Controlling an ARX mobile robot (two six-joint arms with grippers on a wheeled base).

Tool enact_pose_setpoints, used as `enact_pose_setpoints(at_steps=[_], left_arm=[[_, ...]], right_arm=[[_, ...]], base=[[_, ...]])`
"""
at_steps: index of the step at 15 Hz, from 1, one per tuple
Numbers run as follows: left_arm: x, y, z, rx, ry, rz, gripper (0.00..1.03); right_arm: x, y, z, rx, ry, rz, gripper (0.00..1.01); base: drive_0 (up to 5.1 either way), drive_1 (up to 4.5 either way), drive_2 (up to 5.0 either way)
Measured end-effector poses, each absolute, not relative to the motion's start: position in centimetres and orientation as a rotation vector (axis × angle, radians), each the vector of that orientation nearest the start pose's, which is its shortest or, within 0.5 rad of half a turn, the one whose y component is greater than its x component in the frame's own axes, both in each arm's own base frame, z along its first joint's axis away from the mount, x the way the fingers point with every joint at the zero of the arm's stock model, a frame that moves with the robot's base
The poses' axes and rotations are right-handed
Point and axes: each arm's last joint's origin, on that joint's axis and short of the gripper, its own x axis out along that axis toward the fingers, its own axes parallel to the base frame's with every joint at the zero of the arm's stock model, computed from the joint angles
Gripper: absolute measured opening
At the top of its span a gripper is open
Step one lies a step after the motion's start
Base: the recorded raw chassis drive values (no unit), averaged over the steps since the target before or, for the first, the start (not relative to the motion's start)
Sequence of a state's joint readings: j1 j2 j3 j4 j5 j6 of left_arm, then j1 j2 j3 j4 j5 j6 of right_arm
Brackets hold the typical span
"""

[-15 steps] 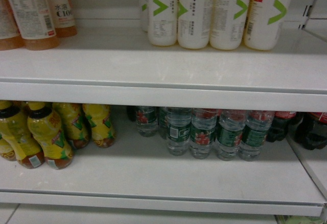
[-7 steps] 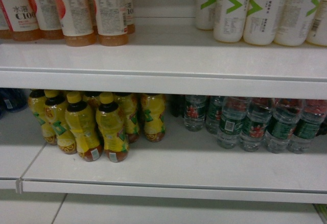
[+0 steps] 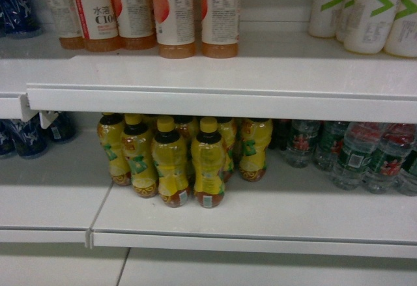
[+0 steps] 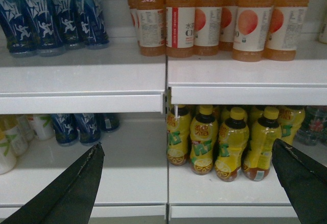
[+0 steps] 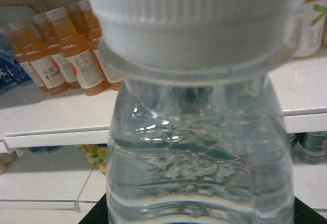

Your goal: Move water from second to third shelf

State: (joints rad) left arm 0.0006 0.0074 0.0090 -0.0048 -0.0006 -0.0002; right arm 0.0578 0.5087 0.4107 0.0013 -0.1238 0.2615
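Observation:
In the right wrist view a clear ribbed water bottle (image 5: pixel 199 147) with a white cap (image 5: pixel 196 20) fills the frame, upright, with my right gripper (image 5: pixel 196 213) shut around its lower body; only black finger corners show beside it. Several more water bottles (image 3: pixel 352 156) with green labels stand at the right of the lower shelf (image 3: pixel 260 217) in the head view. My left gripper (image 4: pixel 187 142) is open and holds nothing, its black fingers (image 4: pixel 76 183) spread wide before the yellow tea bottles. Neither gripper shows in the head view.
Orange drink bottles (image 3: pixel 156 12) and white-labelled bottles with green arrows (image 3: pixel 365 6) stand on the upper shelf (image 3: pixel 221 77). Yellow lemon tea bottles (image 3: pixel 182 159) crowd the lower shelf's middle. Blue bottles (image 4: pixel 51 15) sit at the left. A seam (image 4: pixel 166 157) splits the shelf units.
The head view has swept leftward along the shelves: water bottles slid from centre to the right edge, and the yellow tea and orange drinks now sit mid-frame.

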Motion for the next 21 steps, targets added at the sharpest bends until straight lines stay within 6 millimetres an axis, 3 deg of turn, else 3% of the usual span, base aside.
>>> enact_pose_setpoints(at_steps=[7, 21], left_arm=[[9.76, 0.01, 16.56, 0.0, 0.002, 0.002, 0.98], [9.76, 0.01, 16.56, 0.0, 0.002, 0.001, 0.98]], right_arm=[[13.47, 1.14, 25.86, 0.264, 0.119, 0.169, 0.43], [13.47, 1.14, 25.85, 0.264, 0.12, 0.168, 0.42]], base=[[0.0, 0.0, 0.0], [-5.1, 2.38, 2.4]])
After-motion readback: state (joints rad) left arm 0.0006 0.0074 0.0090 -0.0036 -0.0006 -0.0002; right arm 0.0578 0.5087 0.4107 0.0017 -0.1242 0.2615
